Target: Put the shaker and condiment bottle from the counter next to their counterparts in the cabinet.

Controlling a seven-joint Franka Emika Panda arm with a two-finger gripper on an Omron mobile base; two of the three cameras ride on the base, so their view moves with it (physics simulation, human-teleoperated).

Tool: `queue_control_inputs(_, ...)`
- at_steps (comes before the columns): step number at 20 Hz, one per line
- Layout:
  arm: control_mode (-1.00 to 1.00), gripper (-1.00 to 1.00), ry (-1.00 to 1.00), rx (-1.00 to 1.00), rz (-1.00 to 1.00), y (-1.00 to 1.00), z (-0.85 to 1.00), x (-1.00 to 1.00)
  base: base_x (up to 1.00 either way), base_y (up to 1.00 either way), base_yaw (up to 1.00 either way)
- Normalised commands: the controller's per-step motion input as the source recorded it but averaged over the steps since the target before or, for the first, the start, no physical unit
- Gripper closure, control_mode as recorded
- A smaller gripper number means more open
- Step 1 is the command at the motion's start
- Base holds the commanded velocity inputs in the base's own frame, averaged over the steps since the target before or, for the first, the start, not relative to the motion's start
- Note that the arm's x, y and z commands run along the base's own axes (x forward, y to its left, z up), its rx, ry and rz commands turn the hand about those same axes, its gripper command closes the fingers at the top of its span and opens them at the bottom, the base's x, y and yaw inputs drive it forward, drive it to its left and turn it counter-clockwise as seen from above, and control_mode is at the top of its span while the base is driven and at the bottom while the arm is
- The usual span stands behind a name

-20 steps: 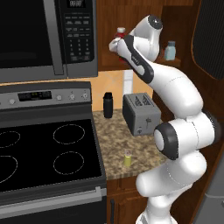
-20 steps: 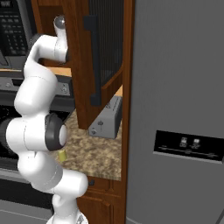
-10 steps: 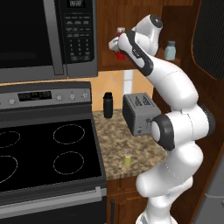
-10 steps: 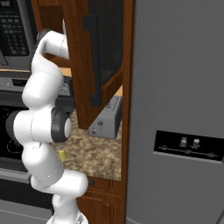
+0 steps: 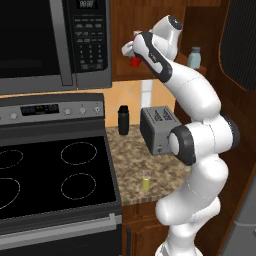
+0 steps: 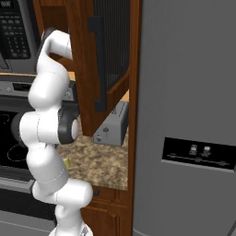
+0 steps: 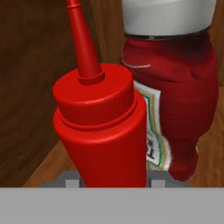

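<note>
A black cylinder [image 5: 123,120] stands at the back of the speckled counter [image 5: 131,150] beside the stove [image 5: 50,175], with the grey toaster [image 5: 156,129] just to its right. Near the counter's front edge the shaker [image 5: 145,180] sits upright and untouched, in the same spot as a second ago.

Above, the arm has barely shifted at the front of the cabinet [image 5: 145,30] since the earlier frames, and its gripper [image 5: 133,54] still hangs close to the microwave's [image 5: 55,42] right edge. The condiment bottle [image 5: 134,61] rides with it, a red spot under the hand. Seen from the hand, the fingers are clamped on that all-red bottle [image 7: 103,127] low on its body, nozzle pointing up. Just behind and to its right in that view stands the ketchup bottle [image 7: 175,87] with white cap and label, resting on the wooden shelf [image 7: 210,166]; the two bottles look very close, though contact cannot be judged.

Further right on the same shelf, the pale blue shaker [image 5: 194,57] stands behind the arm's upper links.
</note>
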Motion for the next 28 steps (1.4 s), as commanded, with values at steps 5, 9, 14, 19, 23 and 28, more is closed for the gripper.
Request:
queue_control_inputs(5, -1.00, 1.00, 0.00, 0.00, 0.02, 0.06, -0.14, 0.29, 0.00, 0.00, 0.00)
queue_control_inputs(9, -1.00, 1.00, 0.00, 0.00, 0.02, 0.04, -0.13, 0.22, 0.00, 0.00, 0.00)
queue_control_inputs(14, -1.00, -1.00, 0.00, 0.00, 0.07, 0.00, -0.20, 0.02, 0.00, 0.00, 0.00)
queue_control_inputs(19, -1.00, -1.00, 0.00, 0.00, 0.07, 0.00, -0.16, 0.01, 0.00, 0.00, 0.00)
queue_control_inputs(23, -1.00, -1.00, 0.00, 0.00, 0.05, 0.00, -0.07, 0.00, 0.00, 0.00, 0.00)
queue_control_inputs(28, -1.00, -1.00, 0.00, 0.00, 0.04, 0.02, -0.01, -0.08, 0.00, 0.00, 0.00)
